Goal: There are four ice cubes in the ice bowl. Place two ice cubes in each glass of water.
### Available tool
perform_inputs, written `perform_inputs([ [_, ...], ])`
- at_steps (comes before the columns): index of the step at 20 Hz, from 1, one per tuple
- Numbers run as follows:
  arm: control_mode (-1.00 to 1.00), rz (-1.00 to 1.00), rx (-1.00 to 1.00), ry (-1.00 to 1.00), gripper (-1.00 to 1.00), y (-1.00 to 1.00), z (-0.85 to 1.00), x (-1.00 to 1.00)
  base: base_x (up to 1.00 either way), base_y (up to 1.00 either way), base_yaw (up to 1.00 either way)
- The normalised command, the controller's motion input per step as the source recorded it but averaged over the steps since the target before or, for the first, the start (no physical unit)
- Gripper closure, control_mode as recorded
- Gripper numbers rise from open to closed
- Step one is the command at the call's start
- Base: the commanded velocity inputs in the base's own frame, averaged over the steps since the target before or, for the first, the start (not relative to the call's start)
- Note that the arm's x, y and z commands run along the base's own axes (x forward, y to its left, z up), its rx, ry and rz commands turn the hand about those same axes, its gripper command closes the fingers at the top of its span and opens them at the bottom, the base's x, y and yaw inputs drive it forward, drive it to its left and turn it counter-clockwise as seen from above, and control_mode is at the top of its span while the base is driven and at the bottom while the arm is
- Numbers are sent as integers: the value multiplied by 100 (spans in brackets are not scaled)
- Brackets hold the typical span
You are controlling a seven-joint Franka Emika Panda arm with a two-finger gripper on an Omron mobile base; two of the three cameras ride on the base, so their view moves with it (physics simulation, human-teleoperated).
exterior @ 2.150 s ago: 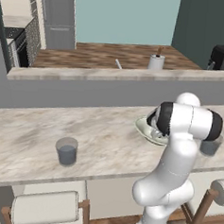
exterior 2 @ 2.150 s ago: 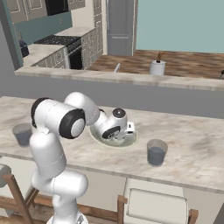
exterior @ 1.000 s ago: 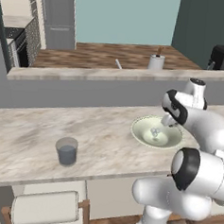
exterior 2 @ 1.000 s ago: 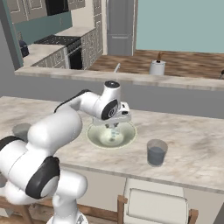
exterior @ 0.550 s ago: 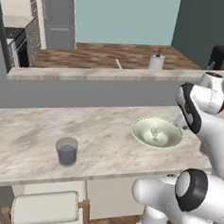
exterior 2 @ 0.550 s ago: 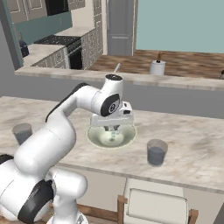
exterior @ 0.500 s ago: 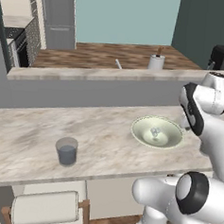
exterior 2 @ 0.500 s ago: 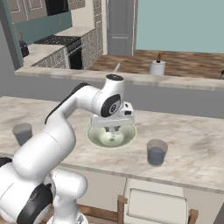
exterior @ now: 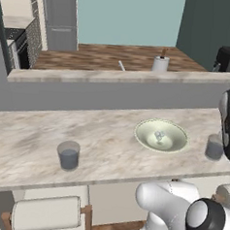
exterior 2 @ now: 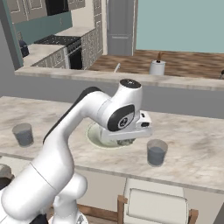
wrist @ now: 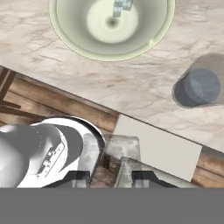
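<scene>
The pale green ice bowl (exterior: 176, 140) (wrist: 74, 30) sits on the marble counter with a small cluster of ice cubes (exterior: 159, 135) (wrist: 121, 6) at its middle. One glass of water (exterior: 68, 155) (exterior 2: 22, 134) stands far to the left. The other glass of water (exterior: 214, 146) (exterior 2: 156, 152) (wrist: 199, 86) stands just right of the bowl. My gripper (exterior 2: 125, 141) (wrist: 111, 158) hangs above the counter's front edge, between bowl and right glass. It is shut on a translucent ice cube (wrist: 123, 148). My arm hides much of the bowl (exterior 2: 93, 134) in the right base view.
A raised grey ledge runs behind the counter. On the wooden surface beyond it stands a white mug (exterior: 160, 64) (exterior 2: 157, 67) with a brown stick. Pale-cushioned stools (exterior: 46, 214) (exterior 2: 157, 203) (wrist: 157, 148) stand under the counter's front edge.
My hand has risen from over the bowl's middle and swung right and forward, toward the right glass and the counter's front edge. The glasses and bowl have stayed put.
</scene>
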Motion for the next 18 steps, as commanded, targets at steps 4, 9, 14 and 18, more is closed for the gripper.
perform_inputs([
  [4,-100,0,0,0,100,-59,18,-30,0,0,0],
  [9,-100,-5,0,3,100,-78,0,11,0,0,0],
  [14,-100,-2,2,8,100,-65,0,50,0,0,0],
  [18,-100,2,2,4,100,-9,0,64,0,0,0],
])
